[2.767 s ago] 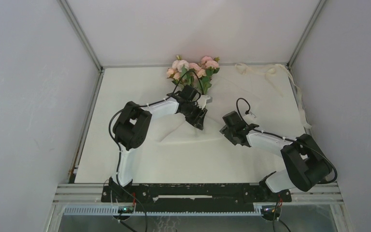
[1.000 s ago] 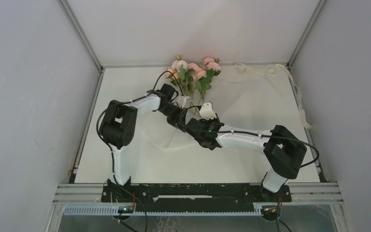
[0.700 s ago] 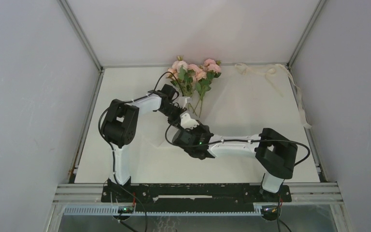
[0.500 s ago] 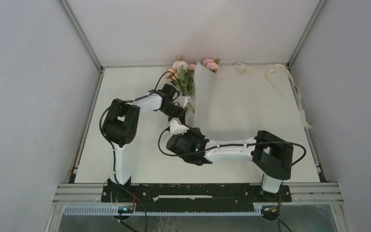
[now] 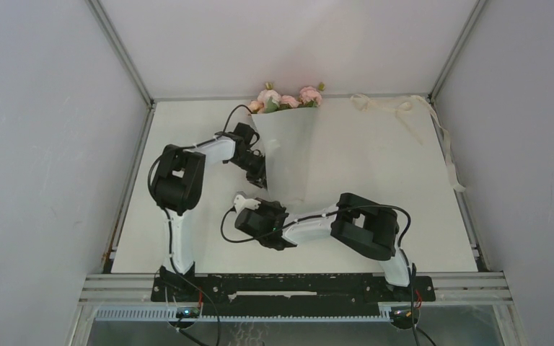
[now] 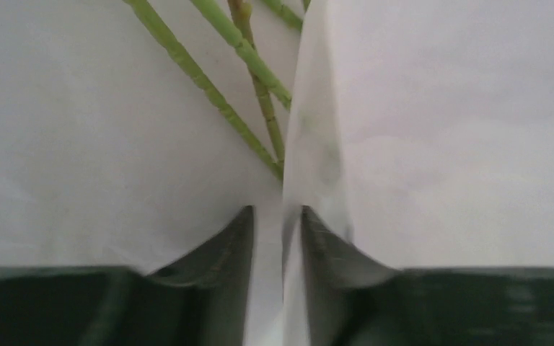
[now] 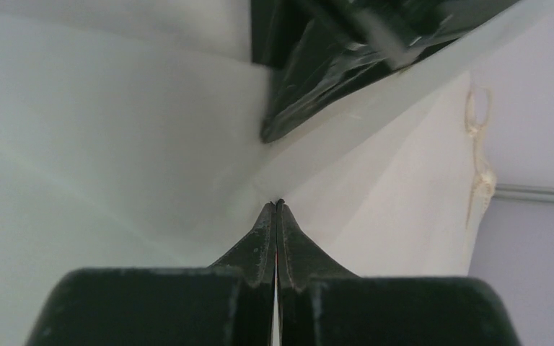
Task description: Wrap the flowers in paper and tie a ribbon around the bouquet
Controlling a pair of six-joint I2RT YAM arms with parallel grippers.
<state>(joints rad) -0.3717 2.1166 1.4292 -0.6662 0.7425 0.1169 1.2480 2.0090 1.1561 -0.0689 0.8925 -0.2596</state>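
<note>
Paper [image 5: 288,155] folded over flowers [image 5: 288,99], upper centre; wrap incomplete, ribbon [image 5: 404,107] unused upper right. Left gripper [image 6: 274,216] slightly parted; right gripper [image 7: 278,205] pinches paper.

Just ahead of the left gripper [image 6: 274,213], the folded paper [image 5: 288,151] covers everything to its right, and the paper's edge runs into the narrow gap between the jaws. Green stems [image 6: 209,86] cross the way ahead on its left. Ahead of the right gripper [image 7: 279,203] the paper rises in a slanting fold, and the left arm's wrist [image 7: 346,58] looms close above it. The right arm [image 5: 317,220] bars the near counter [image 5: 375,158]. Open counter lies well to the right, up to the ribbon [image 5: 402,106].
</note>
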